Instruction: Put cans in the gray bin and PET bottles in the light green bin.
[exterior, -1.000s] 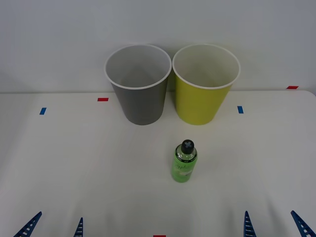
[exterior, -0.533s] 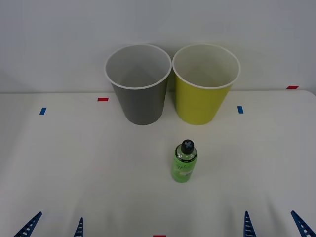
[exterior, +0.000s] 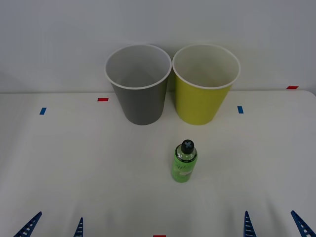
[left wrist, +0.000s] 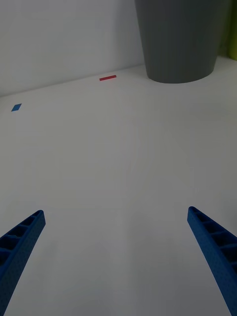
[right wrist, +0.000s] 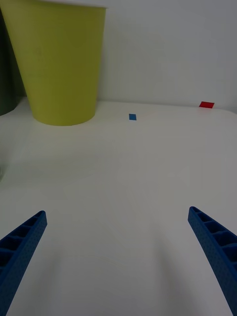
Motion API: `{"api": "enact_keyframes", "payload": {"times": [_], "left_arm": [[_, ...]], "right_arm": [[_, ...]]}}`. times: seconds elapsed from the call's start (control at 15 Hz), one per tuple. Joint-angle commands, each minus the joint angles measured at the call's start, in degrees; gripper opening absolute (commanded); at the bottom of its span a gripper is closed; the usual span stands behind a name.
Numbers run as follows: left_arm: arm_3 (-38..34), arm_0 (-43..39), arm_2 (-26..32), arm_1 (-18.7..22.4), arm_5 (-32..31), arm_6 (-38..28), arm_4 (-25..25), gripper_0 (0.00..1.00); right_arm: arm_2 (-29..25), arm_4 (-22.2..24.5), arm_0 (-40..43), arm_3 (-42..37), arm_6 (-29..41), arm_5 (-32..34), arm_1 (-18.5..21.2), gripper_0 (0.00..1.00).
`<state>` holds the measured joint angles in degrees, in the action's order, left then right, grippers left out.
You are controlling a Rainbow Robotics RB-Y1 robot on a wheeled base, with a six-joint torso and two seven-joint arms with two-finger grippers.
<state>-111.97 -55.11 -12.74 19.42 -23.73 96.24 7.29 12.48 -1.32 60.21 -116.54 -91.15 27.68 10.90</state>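
Observation:
A small clear-green PET bottle (exterior: 184, 163) with a black cap and bright green label stands upright on the white table, in front of the two bins. The gray bin (exterior: 138, 94) stands at the back, left of the light green bin (exterior: 203, 94); both have white rims and look empty from here. My left gripper (exterior: 53, 227) is open at the near left edge of the table, its blue fingers apart, with the gray bin (left wrist: 178, 44) ahead of it. My right gripper (exterior: 276, 226) is open at the near right edge, facing the light green bin (right wrist: 61, 64). No cans are in view.
Small red tape marks (exterior: 102, 99) and blue tape marks (exterior: 240, 109) dot the white table (exterior: 89, 163). A pale wall rises right behind the bins. Open table lies between both grippers and the bottle.

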Motion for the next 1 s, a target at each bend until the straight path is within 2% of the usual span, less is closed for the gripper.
{"api": "enact_keyframes", "payload": {"times": [0.07, 0.47, 0.73, 1.0], "left_arm": [[0.0, 0.0, 0.0, 0.0, 0.0, 0.0, 0.0, 1.00], [0.0, 0.0, 0.0, 0.0, 0.0, 0.0, 0.0, 1.00], [0.0, 0.0, 0.0, 0.0, 0.0, 0.0, 0.0, 1.00], [0.0, 0.0, 0.0, 0.0, 0.0, 0.0, 0.0, 1.00]], "right_arm": [[0.0, 0.0, 0.0, 0.0, 0.0, 0.0, 0.0, 1.00], [1.1, 0.2, -1.3, 2.2, -0.1, 1.0, -0.4, 1.00], [2.8, 0.4, -2.6, 2.2, -0.1, 2.3, 2.4, 1.00], [6.7, 0.0, -7.5, 2.3, -0.1, 2.3, 5.4, 1.00]]}}
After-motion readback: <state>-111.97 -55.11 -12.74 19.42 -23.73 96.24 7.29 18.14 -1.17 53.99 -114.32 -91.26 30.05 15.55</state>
